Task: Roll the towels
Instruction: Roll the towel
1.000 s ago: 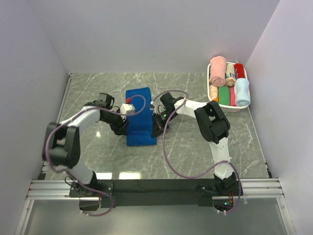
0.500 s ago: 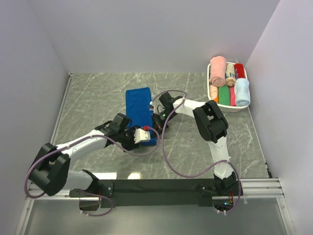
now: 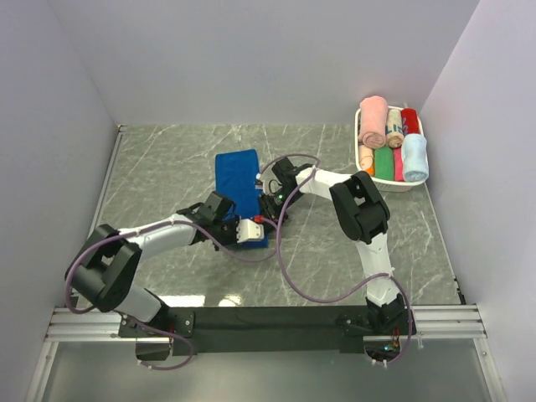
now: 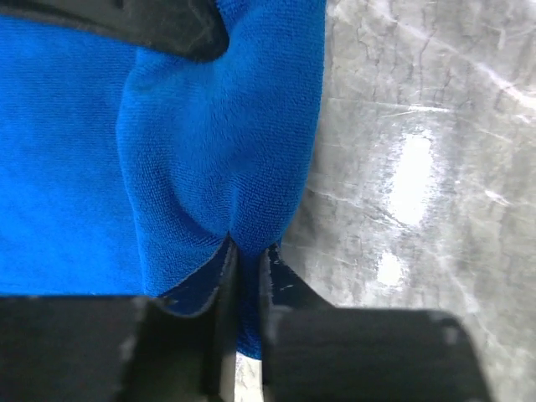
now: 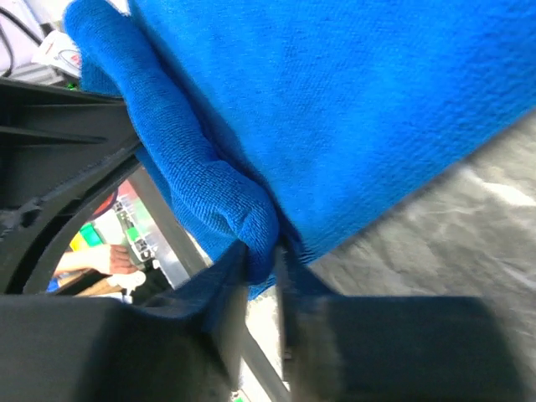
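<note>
The royal blue towel (image 3: 237,177) lies lengthwise in the middle of the table, its near end folded up into a thick lip. My left gripper (image 3: 251,231) is at that near end, and the left wrist view shows it (image 4: 247,260) shut on a pinch of the towel (image 4: 209,151). My right gripper (image 3: 270,209) is at the towel's right edge, and the right wrist view shows it (image 5: 262,260) with the folded lip (image 5: 209,184) caught between its fingers. The pale sky blue towel (image 3: 414,157) sits rolled in the basket.
A white basket (image 3: 394,188) at the back right holds rolled pink, green, red and orange towels beside the pale blue one. Grey walls close in the marble table on the left, the back and the right. Purple cables loop off both arms over the towel.
My left arm swung from the towel's left side down to its near end and closed on the folded edge. The right gripper stayed at the towel's right edge.
</note>
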Controlling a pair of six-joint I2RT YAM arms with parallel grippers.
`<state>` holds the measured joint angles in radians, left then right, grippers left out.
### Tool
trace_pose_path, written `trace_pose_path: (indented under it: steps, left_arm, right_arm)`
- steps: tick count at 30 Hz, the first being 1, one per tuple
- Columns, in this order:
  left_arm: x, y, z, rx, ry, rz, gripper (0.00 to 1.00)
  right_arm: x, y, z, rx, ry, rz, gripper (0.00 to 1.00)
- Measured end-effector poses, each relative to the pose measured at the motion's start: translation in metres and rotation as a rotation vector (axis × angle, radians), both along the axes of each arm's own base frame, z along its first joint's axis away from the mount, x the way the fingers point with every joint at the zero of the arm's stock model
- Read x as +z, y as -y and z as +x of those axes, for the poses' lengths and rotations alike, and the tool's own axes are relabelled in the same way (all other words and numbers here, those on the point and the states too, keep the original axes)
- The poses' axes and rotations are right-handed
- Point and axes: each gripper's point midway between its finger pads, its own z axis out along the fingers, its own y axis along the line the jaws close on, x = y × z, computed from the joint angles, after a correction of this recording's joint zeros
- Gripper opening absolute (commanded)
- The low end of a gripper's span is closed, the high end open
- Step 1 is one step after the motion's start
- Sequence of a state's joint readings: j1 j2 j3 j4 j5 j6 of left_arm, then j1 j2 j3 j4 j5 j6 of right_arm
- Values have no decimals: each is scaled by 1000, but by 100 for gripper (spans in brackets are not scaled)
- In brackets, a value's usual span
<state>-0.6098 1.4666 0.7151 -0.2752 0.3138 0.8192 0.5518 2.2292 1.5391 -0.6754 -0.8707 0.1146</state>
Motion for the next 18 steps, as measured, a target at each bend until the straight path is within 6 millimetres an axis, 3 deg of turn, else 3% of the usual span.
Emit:
trace_pose_path:
  steps: [2, 4, 7, 8, 14, 18]
  left_arm:
    - [-1, 1, -1, -7, -41, 19, 4]
    - [0, 0, 0, -5, -81, 25, 1]
    - [0, -1, 0, 5, -167, 22, 1]
    - [1, -1, 1, 10, -205, 13, 1]
    - [2, -3, 6, 62, -505, -45, 1]
    - [2, -2, 9, 104, -713, -87, 1]
  right_arm:
    - [3, 1, 1, -4, 4, 9, 45]
    - [9, 3, 1, -8, 30, 20, 51]
    - [16, 20, 7, -40, 106, 4, 63]
    - [20, 30, 13, -61, 144, -1, 77]
    - [61, 111, 45, -222, 448, -32, 78]
    - [93, 136, 40, -203, 677, -55, 74]
